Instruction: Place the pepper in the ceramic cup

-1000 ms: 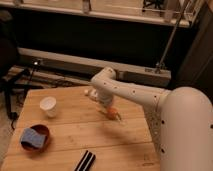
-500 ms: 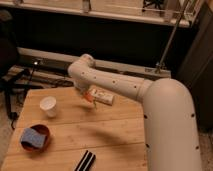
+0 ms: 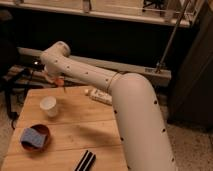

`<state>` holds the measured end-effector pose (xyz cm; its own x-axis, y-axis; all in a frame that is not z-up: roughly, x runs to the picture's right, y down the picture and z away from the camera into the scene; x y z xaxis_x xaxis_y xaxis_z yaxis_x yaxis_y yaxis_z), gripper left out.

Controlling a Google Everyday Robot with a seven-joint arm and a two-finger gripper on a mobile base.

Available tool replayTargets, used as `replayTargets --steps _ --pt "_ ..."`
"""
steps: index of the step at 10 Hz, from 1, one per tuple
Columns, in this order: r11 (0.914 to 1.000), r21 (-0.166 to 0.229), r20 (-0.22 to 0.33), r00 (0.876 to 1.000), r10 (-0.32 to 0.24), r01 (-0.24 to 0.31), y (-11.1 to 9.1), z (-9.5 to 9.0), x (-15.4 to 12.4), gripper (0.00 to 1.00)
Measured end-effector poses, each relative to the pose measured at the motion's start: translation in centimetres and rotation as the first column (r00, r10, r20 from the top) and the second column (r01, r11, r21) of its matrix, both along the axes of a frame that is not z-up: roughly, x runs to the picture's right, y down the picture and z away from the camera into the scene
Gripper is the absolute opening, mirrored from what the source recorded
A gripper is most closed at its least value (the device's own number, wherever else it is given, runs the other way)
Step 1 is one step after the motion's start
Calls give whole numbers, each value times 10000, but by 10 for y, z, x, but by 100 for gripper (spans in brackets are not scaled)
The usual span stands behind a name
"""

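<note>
**Entry: pepper held aloft at the rear left of the tabletop, cup below and in front**

Item 1: white, thick-tubed robot arm, rising from the lower right and reaching across to the upper left, with its bend over the rear left corner; the gripper hangs under that bend, above the far left edge of the tabletop and largely masked by the arm's own body.

Item 2: small slim orange pepper, pinched in the fingers, clear of the wood, its thin end pointing downward; it sits higher than the cup and a little behind and to the right of it.

Item 3: small plain white ceramic cup, upright, rim open, standing on the left part of the tabletop; apart from the pepper and the gripper; nothing can be made out inside it.

Item 4: pale wooden plank tabletop, carrying all the loose items.

Item 5: dark red round bowl, near the front left, holding a blue sponge.

Item 6: white labelled bottle, lying on its side near the rear edge, just beside the arm.

Item 7: black oblong object, at the front edge; kind not discernible.
</note>
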<state>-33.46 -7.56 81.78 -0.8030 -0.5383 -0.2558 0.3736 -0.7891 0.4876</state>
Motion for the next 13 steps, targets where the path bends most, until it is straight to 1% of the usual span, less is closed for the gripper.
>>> replayTargets --steps 1,2,4,6,8,9,10,12,13 --pt "9999 -2 399 9991 161 -161 -3 -7 -10 0" --pt "9993 -101 879 9955 363 -355 -3 -17 -21 0" --pt "9978 -330 1666 9841 614 -567 7 -41 -29 0" --pt "9964 -523 2175 9730 768 -670 22 -63 -23 0" --pt "9971 -607 2620 9632 605 -461 47 -80 -18 0" --pt "9978 -604 2903 9559 453 -290 59 -86 -17 0" --pt "9985 -530 3295 9437 272 -103 72 -92 -19 0" --pt "9996 -270 3824 9240 42 66 82 -95 -24 0" --pt "10000 -58 3996 9167 -21 49 82 -91 -24 0"
